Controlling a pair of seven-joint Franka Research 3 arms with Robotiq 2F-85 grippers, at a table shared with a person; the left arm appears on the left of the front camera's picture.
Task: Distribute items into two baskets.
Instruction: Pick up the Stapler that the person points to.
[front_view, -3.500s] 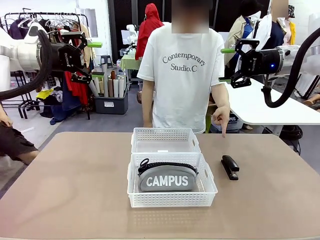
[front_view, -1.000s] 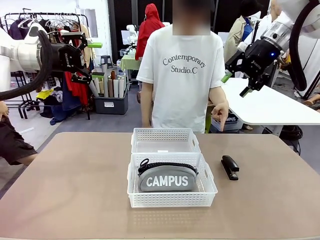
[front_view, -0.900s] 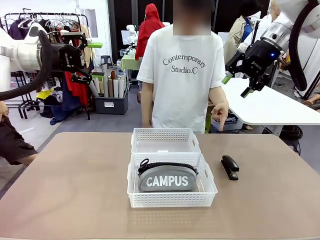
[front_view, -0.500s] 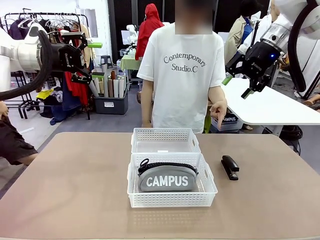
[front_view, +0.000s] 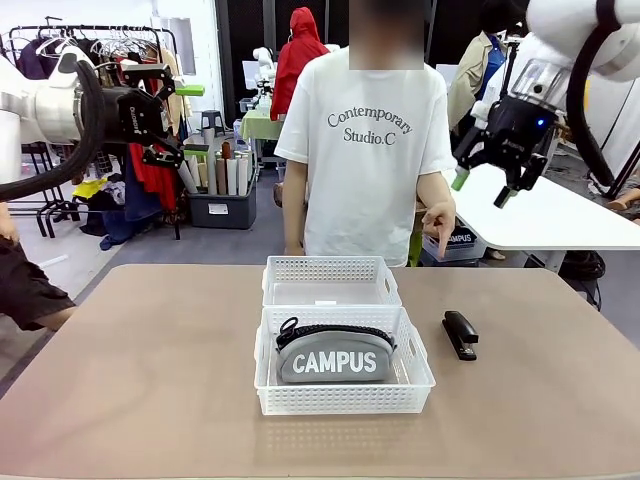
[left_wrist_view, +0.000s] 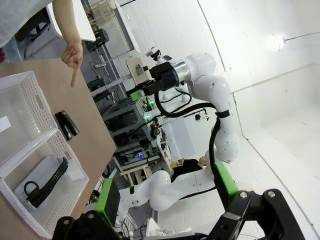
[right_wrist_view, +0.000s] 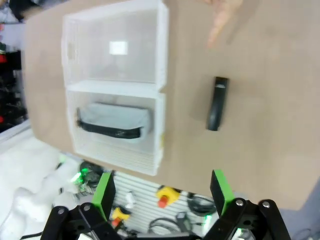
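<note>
**Q:** What do we see around the task's things, and what stands between them?

**A:** On the brown desk (front_view: 150, 370) two white lattice containers touch, one behind the other, midway between its left and right edges. The near basket (front_view: 345, 400) holds the grey pouch (front_view: 334, 357). The far basket (front_view: 330, 268) shows a small white patch (front_view: 325, 302) on its floor, which we cannot identify. The black stapler (front_view: 460, 334) lies on the bare desk just right of the near basket, whose right wall separates it from the pouch. A person's hand (front_view: 437, 222) hangs over the far edge beyond the stapler, index finger pointing down. Behind stand a clothes rack (front_view: 100, 40) and a white table (front_view: 530, 215).

**Q:** How do the things lie, and what can we read?

**A:** The pouch's long axis runs parallel to the near edge, zipper upward, with white "CAMPUS" lettering facing that edge. The stapler's long axis runs from the far edge toward the near edge. The person's shirt (front_view: 365, 125) reads "Contemporary Studio.C".

**Q:** And the grippers?

**A:** The left gripper (front_view: 185, 122) is high on the left side. The right gripper (front_view: 480, 190) is high above the near edge's right part. Both have their jaws spread wide and grip nothing.
</note>
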